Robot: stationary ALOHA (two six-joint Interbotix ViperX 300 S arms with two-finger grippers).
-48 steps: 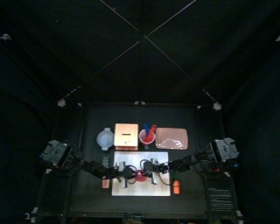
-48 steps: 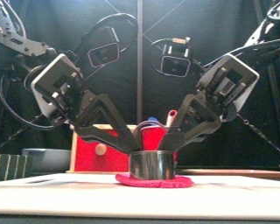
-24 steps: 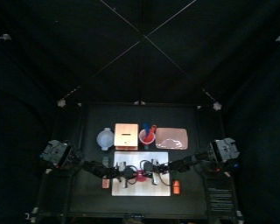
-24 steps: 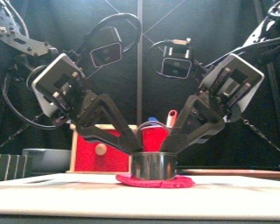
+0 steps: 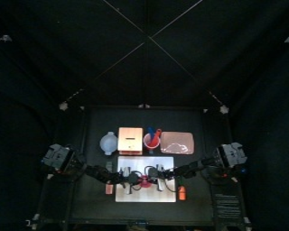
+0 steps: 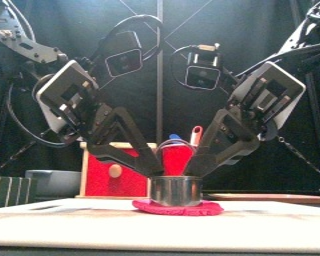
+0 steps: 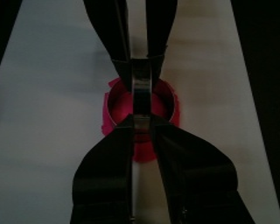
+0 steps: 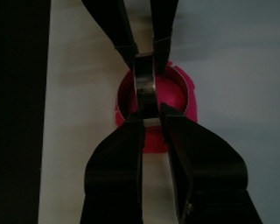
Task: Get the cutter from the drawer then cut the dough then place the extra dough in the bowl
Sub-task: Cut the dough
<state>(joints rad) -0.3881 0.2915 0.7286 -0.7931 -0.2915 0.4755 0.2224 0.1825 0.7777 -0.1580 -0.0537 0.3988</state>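
The white cutting board [image 6: 69,216] lies toward the table's front edge. At its middle, the cutter [image 6: 176,188] stands on the red dough [image 6: 176,208]. The left gripper [image 6: 152,172] and the right gripper [image 6: 200,172] each pinch its rim. The wooden box [image 6: 116,170] stands behind.

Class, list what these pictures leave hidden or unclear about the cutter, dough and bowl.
Whether the cutter has cut through the dough: front view, its wall hides this; wrist views, left claw and right claw cover it.
Whether the drawer is open: front view shows only its red front; top view, too small.
What the bowl holds: front view shows only its wall; top view, too small.
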